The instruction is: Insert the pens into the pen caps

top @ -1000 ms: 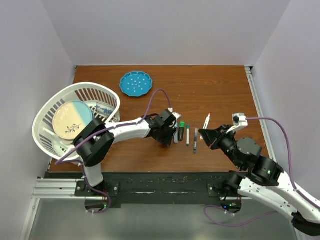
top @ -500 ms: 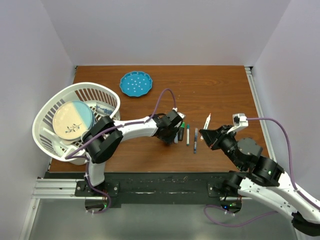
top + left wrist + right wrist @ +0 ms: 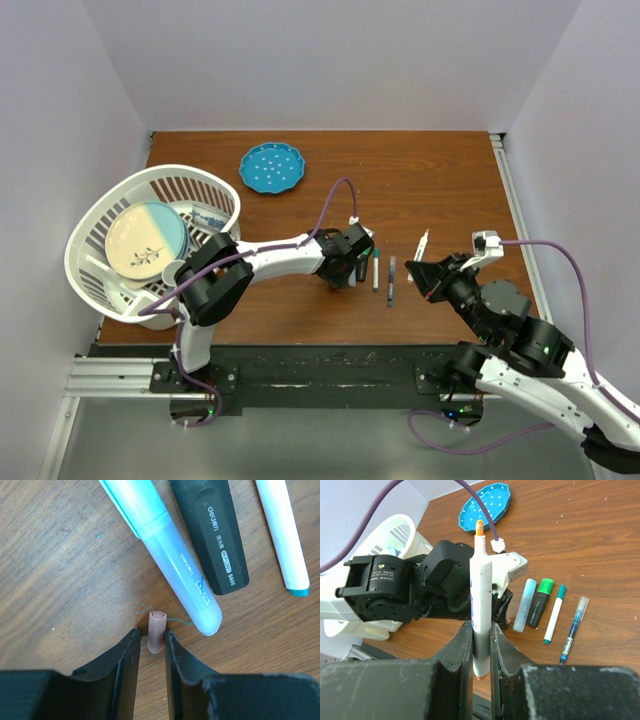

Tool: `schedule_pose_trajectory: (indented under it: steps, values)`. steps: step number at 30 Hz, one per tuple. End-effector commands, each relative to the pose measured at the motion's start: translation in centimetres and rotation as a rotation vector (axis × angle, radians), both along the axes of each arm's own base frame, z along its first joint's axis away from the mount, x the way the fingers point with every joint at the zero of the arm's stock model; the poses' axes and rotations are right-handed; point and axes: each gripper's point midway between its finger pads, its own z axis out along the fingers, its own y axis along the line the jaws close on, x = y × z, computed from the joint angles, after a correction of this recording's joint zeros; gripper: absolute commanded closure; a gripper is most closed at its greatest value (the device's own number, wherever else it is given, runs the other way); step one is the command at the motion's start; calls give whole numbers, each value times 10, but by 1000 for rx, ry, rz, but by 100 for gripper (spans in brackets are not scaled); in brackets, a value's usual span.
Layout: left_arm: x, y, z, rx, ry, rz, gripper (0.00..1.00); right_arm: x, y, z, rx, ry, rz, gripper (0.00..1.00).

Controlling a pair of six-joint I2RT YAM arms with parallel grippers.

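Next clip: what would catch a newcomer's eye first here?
The right gripper clamps a white pen with an orange tip above the right side of the wooden table. Near the middle, the left gripper straddles a small pink cap beside a light blue highlighter pen. A white slatted plastic basket fills the table's left.

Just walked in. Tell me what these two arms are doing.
The left claw is closing its fingers around a pink cap, low over the table, next to the end of a light blue highlighter. The right claw is shut on a white pen with an orange tip, held clear of the table to the right of the pens lying in a row. That pen is not yet in any cap.
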Motion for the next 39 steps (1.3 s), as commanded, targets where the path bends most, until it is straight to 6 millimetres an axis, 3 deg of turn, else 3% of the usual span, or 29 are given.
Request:
schedule_pose_trajectory:
  steps: [1,9,12,14,17,20,22,26,27,29,30,31,33,34,35,37,38,39]
  values:
    - [-10,3,-29,49,45,16,70,1,-12,17,27,-37,-42,100]
    - [-15,4,-39,68,64,24,74,1,-9,14,26,-32,-38,100]
    - [-19,7,-43,81,74,33,84,1,-9,11,22,-27,-35,100]
    - [-22,12,-46,95,80,41,98,1,-9,11,25,-27,-34,100]
    - [-28,19,-47,96,90,57,100,1,-5,12,24,-30,-16,100]
    - [-30,20,-34,52,85,90,100,0,5,10,13,-26,22,100]
    - [-30,19,-16,6,67,101,100,0,15,9,-4,-34,63,100]
    - [-24,18,22,-97,31,154,100,-11,53,-2,-34,-18,258,100]
    - [-22,18,40,-146,12,163,100,-11,61,-14,-50,2,285,100]
    - [-12,14,62,-247,1,191,100,-13,76,-16,-30,-8,344,100]
    - [-9,14,86,-317,-24,199,100,-19,87,-32,-32,26,403,100]
    - [-1,17,100,-364,-41,223,100,-21,97,-24,14,-6,438,100]
    - [6,14,145,-523,-94,224,100,-30,112,-34,40,11,528,100]
    - [12,17,161,-579,-122,233,100,-31,120,-25,76,-24,559,100]
    - [15,14,202,-710,-191,211,100,-34,126,-23,91,-45,591,100]
    - [14,18,229,-825,-232,189,100,-42,140,-11,126,-107,685,100]
    - [12,20,264,-934,-291,167,100,-44,144,-12,133,-117,706,100]
    - [9,21,272,-970,-303,157,100,-45,146,-8,143,-134,719,100]
